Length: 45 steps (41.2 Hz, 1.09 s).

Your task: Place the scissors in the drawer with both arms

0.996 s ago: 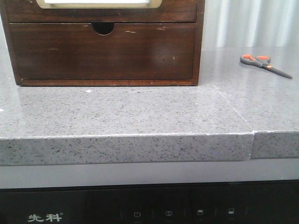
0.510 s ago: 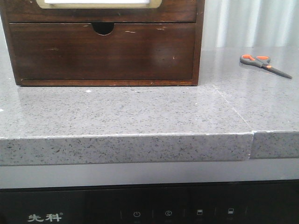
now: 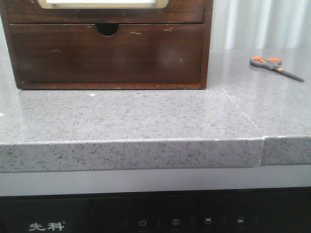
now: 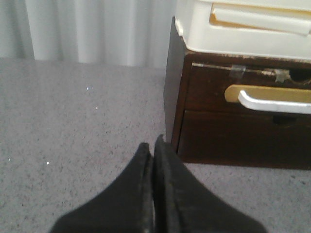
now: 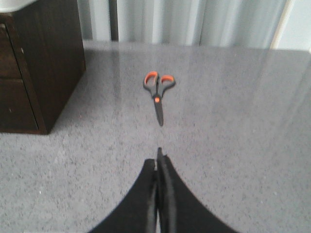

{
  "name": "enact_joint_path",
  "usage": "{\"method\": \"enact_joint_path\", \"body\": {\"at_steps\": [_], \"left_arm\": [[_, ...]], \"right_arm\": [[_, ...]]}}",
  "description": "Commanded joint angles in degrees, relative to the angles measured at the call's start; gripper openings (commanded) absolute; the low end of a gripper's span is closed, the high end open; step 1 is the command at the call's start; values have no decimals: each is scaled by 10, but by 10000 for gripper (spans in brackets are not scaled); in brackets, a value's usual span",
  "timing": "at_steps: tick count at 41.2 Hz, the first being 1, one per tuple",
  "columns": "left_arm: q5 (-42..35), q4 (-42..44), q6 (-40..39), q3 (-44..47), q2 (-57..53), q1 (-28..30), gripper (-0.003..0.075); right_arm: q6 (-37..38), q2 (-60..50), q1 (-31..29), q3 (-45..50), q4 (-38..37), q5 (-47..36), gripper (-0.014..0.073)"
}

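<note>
The scissors (image 3: 275,67) lie flat on the grey counter at the right, away from the cabinet, handles to the left. In the right wrist view the scissors (image 5: 158,92) lie ahead of my right gripper (image 5: 158,156), blades pointing toward it; that gripper is shut and empty, a short way off. The drawer (image 4: 209,92) with the long tan-rimmed slot is pushed in; only its lower strip (image 3: 184,12) shows at the top of the front view. My left gripper (image 4: 152,143) is shut and empty, hovering near the cabinet's left front corner. Neither gripper shows in the front view.
A lower drawer with a half-round notch (image 3: 107,53) sits shut beneath the slotted one. A cream plastic box (image 4: 243,29) rests on the cabinet. The counter's front edge (image 3: 131,155) runs across, with a seam (image 3: 263,145) at the right. Curtains hang behind.
</note>
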Motion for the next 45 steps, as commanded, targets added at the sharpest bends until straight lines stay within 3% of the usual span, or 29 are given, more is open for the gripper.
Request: {"method": "enact_joint_path", "body": {"at_steps": [1,12,15,19,22,26,32,45], "left_arm": [[-14,-5,-2,-17,17,-3,-20],[-9,-5,-2,-17,25,-3,-17],[-9,-8,-2,-17,25,-3,38],[-9,-10,-2,-17,25,-3,235],[-9,-12,-2,-17,25,-3,460],[-9,-29,-2,-17,25,-3,611],[-16,-87,-2,-17,28,-3,617],[-20,-384,5,-17,113,-3,617]], "right_arm": [[-1,16,-1,-18,-20,-21,-67],[-1,23,-1,-11,-47,-12,-58],[-1,23,-1,-11,-47,-11,21],[-1,23,-1,-11,-47,-11,258],[-1,23,-1,-11,-47,-11,452],[-1,23,-1,-11,-47,-11,589],[-1,23,-1,-11,-47,-11,602],[-1,23,-1,-11,-46,-11,602]]}}
